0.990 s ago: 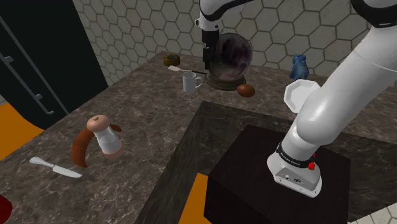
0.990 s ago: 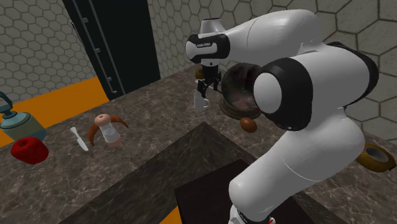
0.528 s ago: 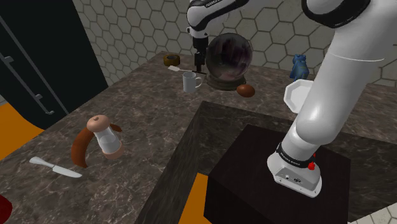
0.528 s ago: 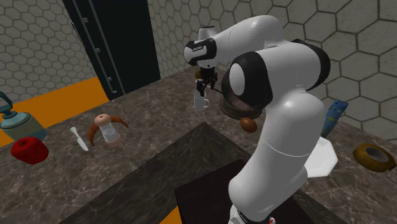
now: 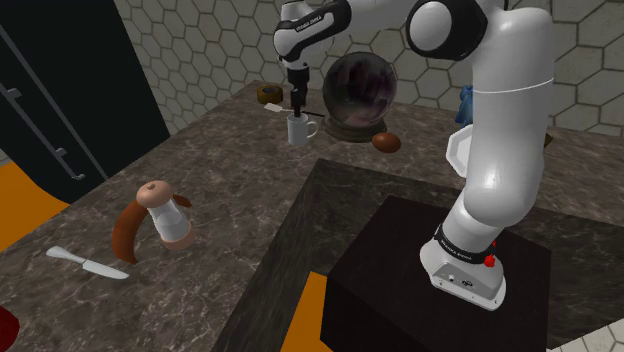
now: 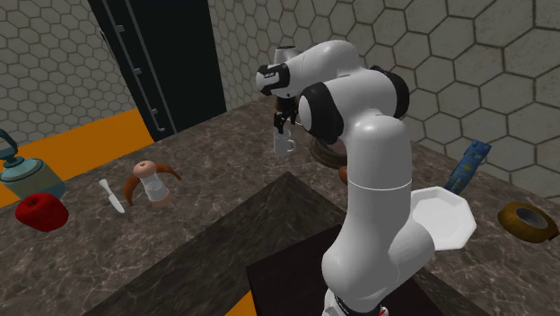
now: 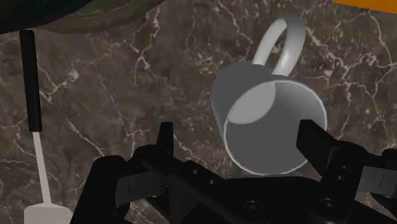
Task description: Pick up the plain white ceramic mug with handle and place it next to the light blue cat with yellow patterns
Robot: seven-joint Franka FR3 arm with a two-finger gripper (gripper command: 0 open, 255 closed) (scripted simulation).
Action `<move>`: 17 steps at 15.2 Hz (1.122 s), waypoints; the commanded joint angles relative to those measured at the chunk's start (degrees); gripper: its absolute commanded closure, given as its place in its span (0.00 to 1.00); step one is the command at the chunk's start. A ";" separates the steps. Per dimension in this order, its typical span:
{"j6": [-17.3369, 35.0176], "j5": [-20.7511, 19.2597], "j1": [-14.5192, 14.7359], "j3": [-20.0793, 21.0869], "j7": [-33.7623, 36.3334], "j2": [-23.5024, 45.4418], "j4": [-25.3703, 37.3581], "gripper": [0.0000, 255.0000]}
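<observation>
Wrist view: pincer wide open, holding nothing. Mug sits upright under it on the tabletop, mouth up, handle pointing away from the palm. The mug isn't centred: one finger is well clear of the wall and the other looks to be right over the rim.

Shoulder view: mug stands just beside the glass ball, on its door side. Pincer hangs close above the mug. Cat is off to the right of the ball, partly behind the arm.

Step in hand, as I read it, is lining up for the grasp. Shift sideways until both fingers straddle the body, keep them off the handle, then come straight down. Otherwise a fingertip lands on the rim and tips the mug.

Versus 1 s ago: the pincer was in front of the ball and has come across to above the mug. The forearm has swung clear, so the second exterior view now shows the cat and plate. Mug hasn't moved.
</observation>
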 commanded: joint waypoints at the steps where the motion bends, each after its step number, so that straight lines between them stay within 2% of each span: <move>1: 1.12 0.18 -0.25 0.05 -0.49 1.55 0.50 0.00; 7: 4.81 0.37 -0.33 0.13 -0.62 2.94 -1.81 0.00; 15: 4.80 0.38 -0.33 0.13 -0.62 2.96 -1.79 0.00; 16: 4.80 0.38 -0.33 0.13 -0.62 2.96 -1.79 1.00; 17: 4.80 0.38 -0.33 0.13 -0.62 2.96 -1.79 1.00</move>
